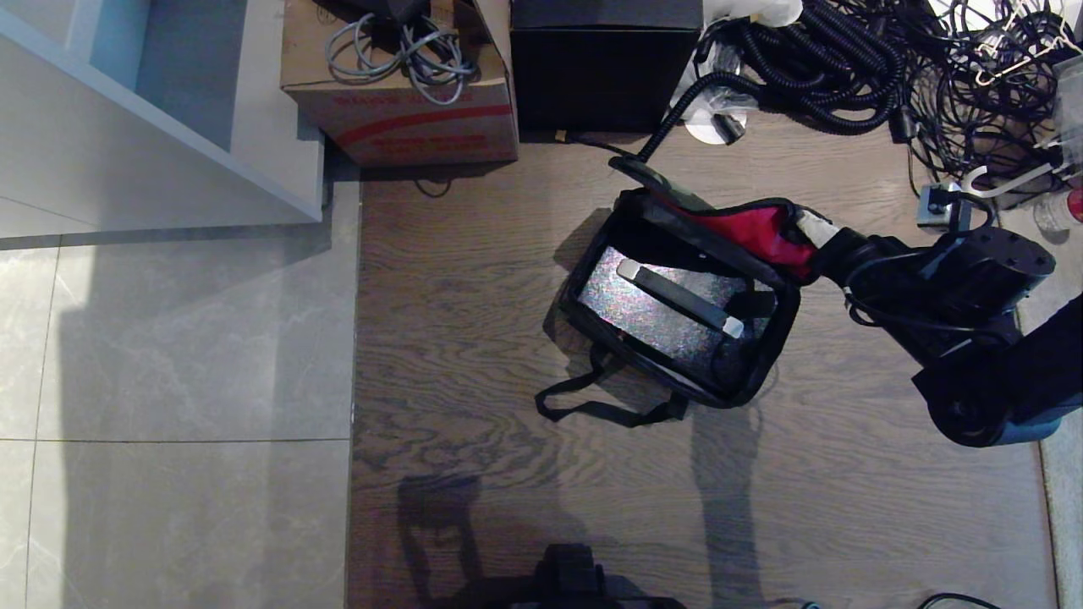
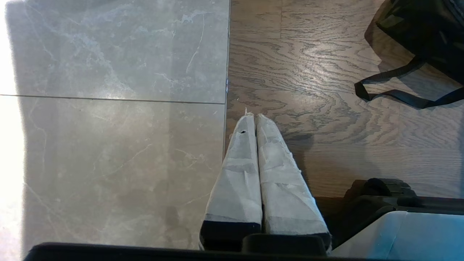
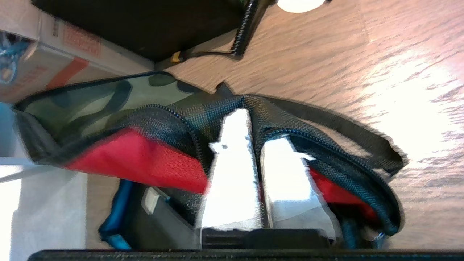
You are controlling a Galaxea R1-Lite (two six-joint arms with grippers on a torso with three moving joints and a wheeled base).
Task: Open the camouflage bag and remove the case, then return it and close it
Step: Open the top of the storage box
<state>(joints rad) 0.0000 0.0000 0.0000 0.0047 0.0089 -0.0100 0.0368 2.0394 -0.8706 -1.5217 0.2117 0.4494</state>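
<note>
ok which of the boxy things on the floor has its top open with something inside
The camouflage bag, its flap pinched by the right gripper; the case lies inside. The cardboard box holds only cables, and the black box is shut.

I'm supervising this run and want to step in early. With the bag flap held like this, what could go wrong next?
The right gripper pinches only the edge of the bag flap, so the fabric may slip free. The strap lies loose on the floor and might drag or snag if the bag shifts. The case fills the bag tightly, so lifting it by its handle could pull the bag up too.
</note>
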